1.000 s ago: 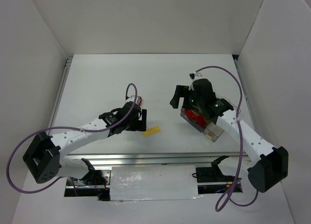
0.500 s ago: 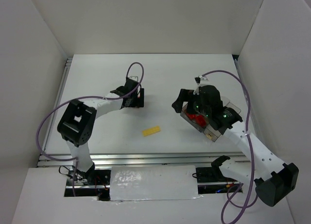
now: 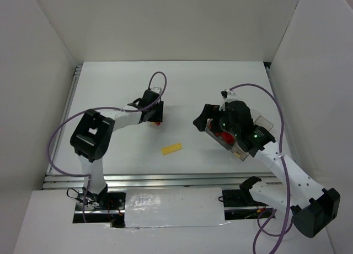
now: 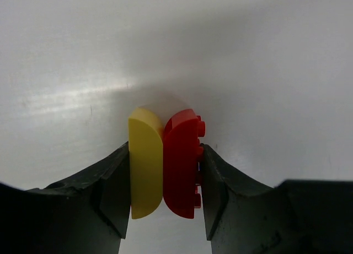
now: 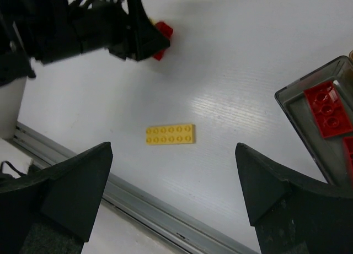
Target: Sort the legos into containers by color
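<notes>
My left gripper [image 4: 164, 152] is shut on two legos pressed side by side on the table: a yellow curved brick [image 4: 146, 166] and a red studded brick [image 4: 180, 166]. From above, this gripper [image 3: 154, 114] sits at the table's middle left, with a bit of red [image 3: 160, 120] showing under it. A flat yellow plate [image 3: 171, 148] lies loose nearer the front. My right gripper [image 5: 174, 155] hangs open, high up, behind and to the right of that plate [image 5: 170, 134]. The clear organizer box [image 3: 263, 122] is under the right arm, with red bricks [image 5: 329, 108] in one compartment.
A metal rail [image 5: 165, 210] runs along the table's front edge. White walls close in the table on three sides. The left arm's purple cable [image 3: 157, 80] loops above its wrist.
The left arm swung away from the yellow plate to the far side, and its jaws closed on the yellow and red bricks. The right arm shifted slightly, still open.
</notes>
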`<state>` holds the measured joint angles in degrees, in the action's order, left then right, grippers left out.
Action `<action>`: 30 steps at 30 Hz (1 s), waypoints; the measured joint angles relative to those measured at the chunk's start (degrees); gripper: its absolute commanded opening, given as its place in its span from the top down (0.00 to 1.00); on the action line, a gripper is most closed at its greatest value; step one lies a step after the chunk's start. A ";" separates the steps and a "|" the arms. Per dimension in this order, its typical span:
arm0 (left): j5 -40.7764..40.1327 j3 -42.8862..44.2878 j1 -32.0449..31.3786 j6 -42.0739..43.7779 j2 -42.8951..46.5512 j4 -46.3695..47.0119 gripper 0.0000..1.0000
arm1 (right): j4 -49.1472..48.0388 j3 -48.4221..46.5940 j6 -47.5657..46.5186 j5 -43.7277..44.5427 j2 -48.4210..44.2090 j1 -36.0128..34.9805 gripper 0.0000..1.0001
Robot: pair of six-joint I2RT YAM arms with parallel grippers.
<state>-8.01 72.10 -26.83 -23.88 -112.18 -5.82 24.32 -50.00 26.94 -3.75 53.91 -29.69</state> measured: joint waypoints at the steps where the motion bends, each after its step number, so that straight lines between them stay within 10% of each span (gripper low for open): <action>1: 0.92 -2.75 -0.17 0.11 1.95 1.57 1.00 | -0.79 0.44 1.09 0.02 0.00 0.15 0.00; 11: 22.53 -31.52 -14.73 7.61 40.57 24.09 1.00 | -12.66 8.26 18.71 -2.49 -1.49 0.46 0.05; 30: 26.45 -31.69 -17.53 10.27 45.94 25.53 0.94 | -17.46 7.15 22.75 -3.98 2.89 -11.47 0.36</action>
<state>18.44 40.40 -44.36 -13.61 -66.24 19.70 6.85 -42.85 49.69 -7.73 56.80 -41.17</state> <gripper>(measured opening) 0.571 0.654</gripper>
